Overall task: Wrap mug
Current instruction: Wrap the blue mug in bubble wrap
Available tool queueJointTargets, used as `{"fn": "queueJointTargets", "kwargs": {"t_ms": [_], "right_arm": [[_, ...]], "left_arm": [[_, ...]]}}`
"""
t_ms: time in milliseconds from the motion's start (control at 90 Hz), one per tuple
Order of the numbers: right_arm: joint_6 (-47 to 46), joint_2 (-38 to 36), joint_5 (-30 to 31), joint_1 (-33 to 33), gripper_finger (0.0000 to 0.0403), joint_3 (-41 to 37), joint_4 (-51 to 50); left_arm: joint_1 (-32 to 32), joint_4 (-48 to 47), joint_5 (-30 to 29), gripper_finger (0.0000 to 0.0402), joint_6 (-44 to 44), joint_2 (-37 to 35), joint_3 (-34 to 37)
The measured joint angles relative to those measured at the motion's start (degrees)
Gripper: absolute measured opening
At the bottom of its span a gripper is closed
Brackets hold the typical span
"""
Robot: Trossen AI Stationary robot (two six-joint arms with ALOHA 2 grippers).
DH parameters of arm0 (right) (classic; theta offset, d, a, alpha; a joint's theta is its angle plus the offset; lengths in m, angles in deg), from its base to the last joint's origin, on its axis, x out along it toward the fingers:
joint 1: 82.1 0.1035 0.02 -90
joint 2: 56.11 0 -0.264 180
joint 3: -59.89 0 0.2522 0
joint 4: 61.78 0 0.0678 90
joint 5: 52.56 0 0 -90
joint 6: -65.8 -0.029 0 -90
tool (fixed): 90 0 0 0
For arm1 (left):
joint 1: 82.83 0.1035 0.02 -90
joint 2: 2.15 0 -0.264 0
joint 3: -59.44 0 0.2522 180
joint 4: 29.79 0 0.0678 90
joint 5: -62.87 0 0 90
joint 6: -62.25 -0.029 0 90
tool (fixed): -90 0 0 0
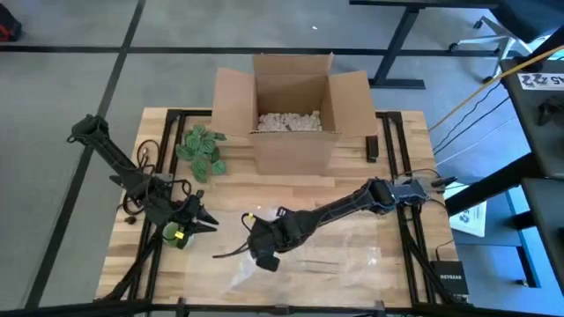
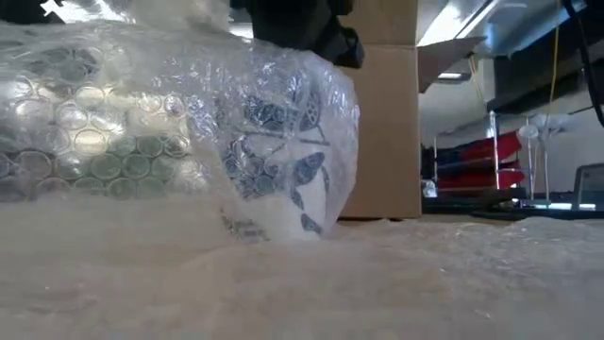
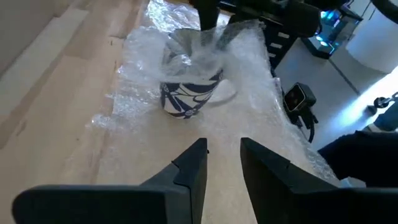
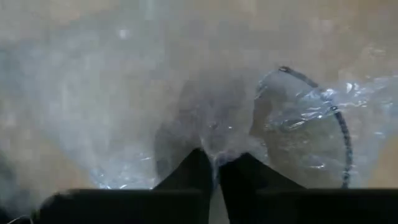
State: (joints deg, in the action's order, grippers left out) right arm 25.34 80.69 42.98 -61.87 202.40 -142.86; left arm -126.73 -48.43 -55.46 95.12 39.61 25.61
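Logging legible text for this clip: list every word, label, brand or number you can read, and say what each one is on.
"NETGEAR": on the small black box at the table's right front corner, high view.
Dark characters on the white sign at the far right: too blurred to read.
Small print low on the mug under the bubble wrap, low view: too blurred to read.
Cardboard box: no readable text.

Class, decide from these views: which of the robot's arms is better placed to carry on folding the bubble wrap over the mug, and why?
Right. The right gripper sits above the mug, jaws shut on the bubble wrap. The left gripper waits apart, open and empty.
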Motion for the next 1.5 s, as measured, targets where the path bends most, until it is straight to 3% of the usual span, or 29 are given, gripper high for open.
{"fn": "queueJointTargets", "kwargs": {"t_ms": [267,556,811,1033,1233,1500], "right_arm": [[2.16,0.14,-2.29,-1.09,0.0035,-0.19,0.46],[2.80,-0.32,-6.88,-1.26,0.0035,-7.91,10.40],[3.15,-0.32,-6.37,-1.53,0.0035,-8.31,10.91],[3.26,-1.92,-2.17,-2.21,0.0035,-8.49,7.36],[3.46,-2.61,-0.90,-2.21,0.0035,-8.61,6.85],[3.47,-2.61,-0.58,-2.21,0.0035,-8.59,6.75]], "left_arm": [[0.00,-1.03,0.02,0.0079,3.75,3.87,0.00],[0.00,3.44,0.01,0.0079,5.72,12.32,0.04],[0.00,7.99,0.00,0.0079,4.32,14.45,0.04],[0.00,7.78,0.00,0.0079,4.23,14.41,0.04],[1.47,-2.29,-0.85,0.0079,4.53,9.76,0.02],[2.08,-20.53,-2.69,0.0079,7.93,-6.25,0.00]]}}
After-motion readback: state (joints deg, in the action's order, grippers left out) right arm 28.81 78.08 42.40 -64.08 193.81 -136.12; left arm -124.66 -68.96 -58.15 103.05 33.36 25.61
